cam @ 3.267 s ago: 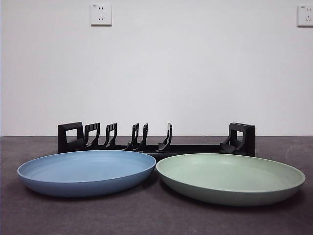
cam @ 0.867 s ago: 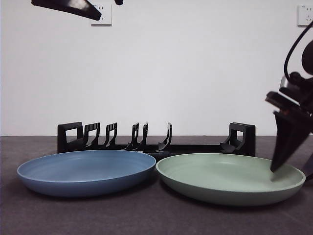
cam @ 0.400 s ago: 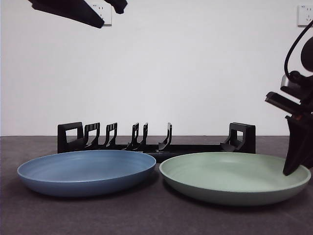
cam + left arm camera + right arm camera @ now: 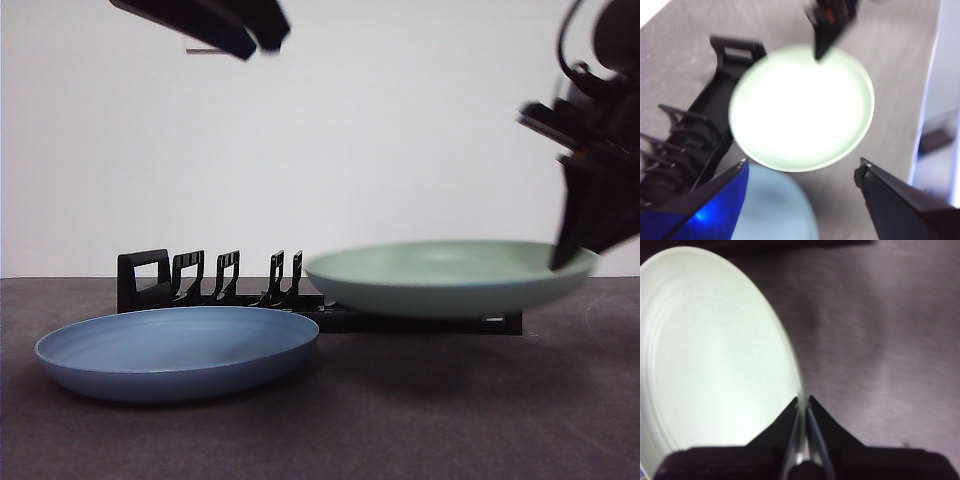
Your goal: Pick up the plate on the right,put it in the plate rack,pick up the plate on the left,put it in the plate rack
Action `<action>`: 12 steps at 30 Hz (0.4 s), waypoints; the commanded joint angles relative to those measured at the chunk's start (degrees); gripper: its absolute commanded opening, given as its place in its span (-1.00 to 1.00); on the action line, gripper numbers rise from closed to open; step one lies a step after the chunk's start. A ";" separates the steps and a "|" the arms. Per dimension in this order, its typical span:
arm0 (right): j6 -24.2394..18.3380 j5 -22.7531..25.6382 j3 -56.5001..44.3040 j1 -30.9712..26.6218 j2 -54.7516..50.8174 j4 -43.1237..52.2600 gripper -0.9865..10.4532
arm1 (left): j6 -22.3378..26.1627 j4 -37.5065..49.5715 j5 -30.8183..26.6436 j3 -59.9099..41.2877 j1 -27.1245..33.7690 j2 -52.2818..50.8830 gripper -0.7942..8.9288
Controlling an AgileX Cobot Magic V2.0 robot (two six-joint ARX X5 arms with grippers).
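Green plate (image 4: 440,280) airborne, level, over plate rack (image 4: 160,280); blue plate (image 4: 175,350) on table.

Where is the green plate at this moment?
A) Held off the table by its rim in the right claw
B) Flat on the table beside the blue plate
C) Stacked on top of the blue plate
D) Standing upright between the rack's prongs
A: the green plate hangs above the table in front of the plate rack, its rim pinched by the right claw, while the blue plate lies flat on the table.
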 commanded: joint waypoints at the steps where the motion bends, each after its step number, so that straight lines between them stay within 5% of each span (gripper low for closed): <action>1: 1.16 -0.42 2.08 2.64 0.11 0.17 -0.86 | 5.03 -1.33 -3.30 0.04 -2.71 1.77 -0.09; 12: 2.67 -0.74 6.19 9.09 0.13 -2.64 -0.86 | 8.61 -3.93 -9.88 0.04 -12.37 5.62 -0.14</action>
